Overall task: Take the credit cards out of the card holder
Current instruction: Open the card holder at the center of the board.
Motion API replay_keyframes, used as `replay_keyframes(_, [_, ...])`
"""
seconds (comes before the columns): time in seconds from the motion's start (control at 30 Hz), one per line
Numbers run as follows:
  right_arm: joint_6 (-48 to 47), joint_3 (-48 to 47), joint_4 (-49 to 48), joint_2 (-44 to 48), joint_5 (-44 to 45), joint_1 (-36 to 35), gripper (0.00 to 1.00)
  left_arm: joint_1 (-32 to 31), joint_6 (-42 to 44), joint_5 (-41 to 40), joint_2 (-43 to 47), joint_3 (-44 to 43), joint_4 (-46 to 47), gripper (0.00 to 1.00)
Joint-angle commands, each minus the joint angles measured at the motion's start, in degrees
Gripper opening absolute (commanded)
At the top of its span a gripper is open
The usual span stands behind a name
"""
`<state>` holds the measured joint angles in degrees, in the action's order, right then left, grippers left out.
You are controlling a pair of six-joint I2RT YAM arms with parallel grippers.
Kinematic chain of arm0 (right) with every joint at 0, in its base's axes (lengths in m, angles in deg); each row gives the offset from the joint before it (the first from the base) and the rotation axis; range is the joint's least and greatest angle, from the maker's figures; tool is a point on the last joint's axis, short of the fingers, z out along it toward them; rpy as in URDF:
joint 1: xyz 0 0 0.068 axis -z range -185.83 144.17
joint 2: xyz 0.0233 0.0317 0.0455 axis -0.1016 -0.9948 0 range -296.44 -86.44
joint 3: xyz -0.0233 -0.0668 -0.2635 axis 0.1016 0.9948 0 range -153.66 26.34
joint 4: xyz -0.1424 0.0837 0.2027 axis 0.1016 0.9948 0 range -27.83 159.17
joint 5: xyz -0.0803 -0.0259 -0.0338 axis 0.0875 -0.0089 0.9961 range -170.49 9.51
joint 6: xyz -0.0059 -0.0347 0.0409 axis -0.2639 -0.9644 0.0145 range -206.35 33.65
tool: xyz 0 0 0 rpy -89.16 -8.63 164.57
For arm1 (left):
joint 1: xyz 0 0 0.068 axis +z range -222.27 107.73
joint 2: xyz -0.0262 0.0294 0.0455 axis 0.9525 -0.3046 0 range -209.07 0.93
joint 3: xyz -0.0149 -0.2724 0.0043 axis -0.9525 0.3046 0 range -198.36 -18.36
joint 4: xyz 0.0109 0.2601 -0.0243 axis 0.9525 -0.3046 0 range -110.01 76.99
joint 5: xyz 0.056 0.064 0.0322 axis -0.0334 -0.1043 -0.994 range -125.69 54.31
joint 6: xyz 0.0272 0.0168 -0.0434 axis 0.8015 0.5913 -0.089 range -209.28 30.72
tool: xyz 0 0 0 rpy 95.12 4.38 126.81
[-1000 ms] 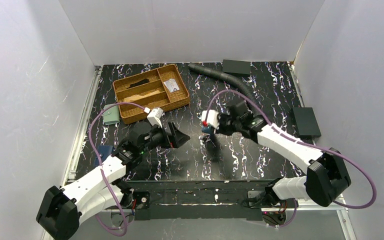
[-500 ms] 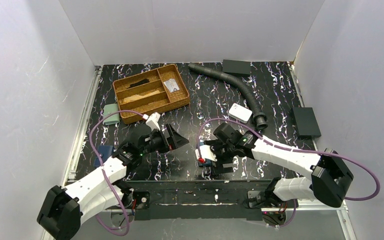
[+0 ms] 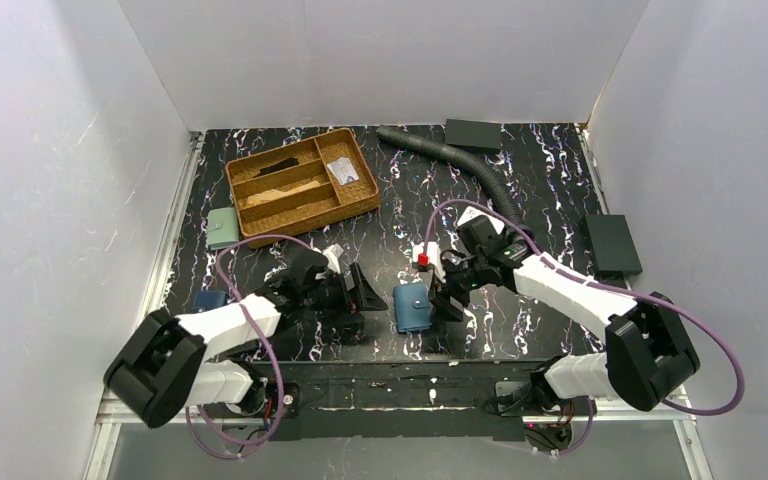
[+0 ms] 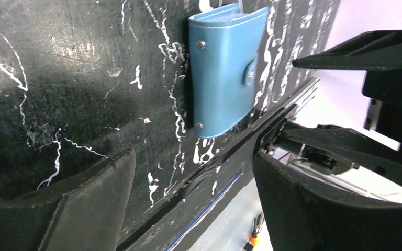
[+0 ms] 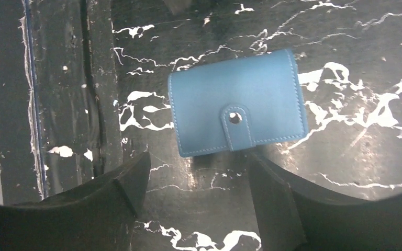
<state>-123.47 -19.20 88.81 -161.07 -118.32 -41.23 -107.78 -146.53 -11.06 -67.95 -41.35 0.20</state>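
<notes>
1. Looking down from the top camera, you see the small teal-blue leather bifold card holder (image 3: 412,307) lying folded shut on the black, white-veined table (image 3: 520,330). It sits near the front edge, between your two arms. The left gripper (image 3: 364,296) sits just to its left and the right gripper (image 3: 448,300) just to its right; neither touches it. A woven brown divided tray (image 3: 302,186) stands well apart at the back left.
2. On the left wrist camera, your left gripper (image 4: 192,157) has its jaws spread apart with only bare table between them. The card holder (image 4: 225,68) lies beyond the tips, clear of both fingers.
3. On the right wrist camera, your right gripper (image 5: 198,159) is likewise wide apart and clamps nothing. The card holder (image 5: 235,102) lies flat just past the fingertips, its small tab snapped down over the front face.
</notes>
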Motion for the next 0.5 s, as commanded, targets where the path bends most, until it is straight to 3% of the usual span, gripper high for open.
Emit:
replay_keyframes(0.0, [-4.08, -0.85, -4.6, -1.37, -0.84, -3.28, 0.75, -2.23, 2.59, 1.01, -6.69, -3.96, 0.5, 0.8])
replay_keyframes(0.13, [-11.44, -2.17, -5.9, -3.14, 6.2, -7.87, 0.75, -4.2, 2.74, -0.5, -11.91, -6.55, 0.57, 0.79])
replay_keyframes(0.23, [-17.15, -0.56, -8.97, -3.57, 6.52, -8.72, 0.77, -4.99, 2.68, -1.6, -14.22, -7.45, 0.8, 0.77])
replay_keyframes(0.47, [-15.09, 1.94, -16.07, -6.88, 7.56, -8.72, 0.72, -5.48, 1.56, -4.34, -16.65, -7.56, 1.38, 0.7])
